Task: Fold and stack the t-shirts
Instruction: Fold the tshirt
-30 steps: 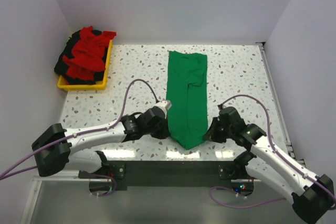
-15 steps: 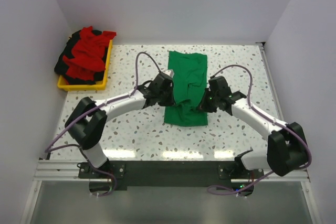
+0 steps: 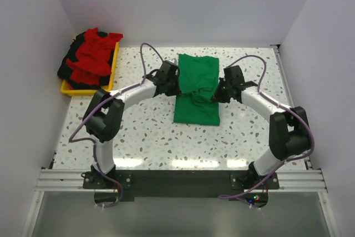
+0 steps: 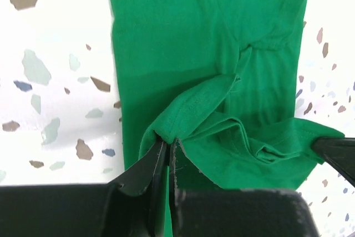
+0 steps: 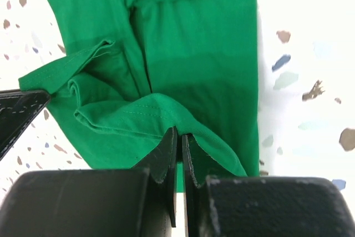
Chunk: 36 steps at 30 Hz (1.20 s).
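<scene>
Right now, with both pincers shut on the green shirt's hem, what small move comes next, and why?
The left pincer and right pincer each pinch the hem, raised over the middle of the green t-shirt, and its far part lies uncovered. The fold looks only half made, so I would probably carry both pincers toward the far edge and lower the hem there.

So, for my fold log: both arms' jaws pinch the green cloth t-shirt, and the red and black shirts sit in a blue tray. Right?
No: the shallow plastic tray is yellow, not blue, as the top view shows. Both arms' jaws pinch the green cloth t-shirt, and the red and black shirts sit in that tray.
</scene>
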{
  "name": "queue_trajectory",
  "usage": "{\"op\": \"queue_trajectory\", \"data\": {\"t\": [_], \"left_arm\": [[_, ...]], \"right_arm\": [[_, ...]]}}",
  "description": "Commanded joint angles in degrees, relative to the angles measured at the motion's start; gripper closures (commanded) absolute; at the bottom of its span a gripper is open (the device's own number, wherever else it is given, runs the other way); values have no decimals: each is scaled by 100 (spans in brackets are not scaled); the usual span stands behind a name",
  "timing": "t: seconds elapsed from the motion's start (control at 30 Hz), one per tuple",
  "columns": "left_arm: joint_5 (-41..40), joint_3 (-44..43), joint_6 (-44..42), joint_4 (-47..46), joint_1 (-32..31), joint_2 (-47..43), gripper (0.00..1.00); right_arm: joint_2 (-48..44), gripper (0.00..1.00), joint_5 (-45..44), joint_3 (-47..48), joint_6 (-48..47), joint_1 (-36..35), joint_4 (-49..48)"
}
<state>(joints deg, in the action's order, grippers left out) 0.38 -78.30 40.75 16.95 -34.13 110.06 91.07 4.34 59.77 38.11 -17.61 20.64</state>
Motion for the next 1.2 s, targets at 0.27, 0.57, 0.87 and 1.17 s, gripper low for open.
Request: {"op": "queue_trajectory", "data": {"t": [0.27,0.57,0.87,1.17], "left_arm": [[252,-853,-436,98,179,384,100],[190,-968,-568,63,240,639,100],[155,-1073,-639,54,284,780,100],[190,-1178,-796,28,380,798,79]], "right_arm": [[341,100,322,492,-172,433,-228],[622,100,594,553,-330,706,-394],[948,100,682,817,-480,803,-394],[1106,85,770,887,-497,864,-473]]}}
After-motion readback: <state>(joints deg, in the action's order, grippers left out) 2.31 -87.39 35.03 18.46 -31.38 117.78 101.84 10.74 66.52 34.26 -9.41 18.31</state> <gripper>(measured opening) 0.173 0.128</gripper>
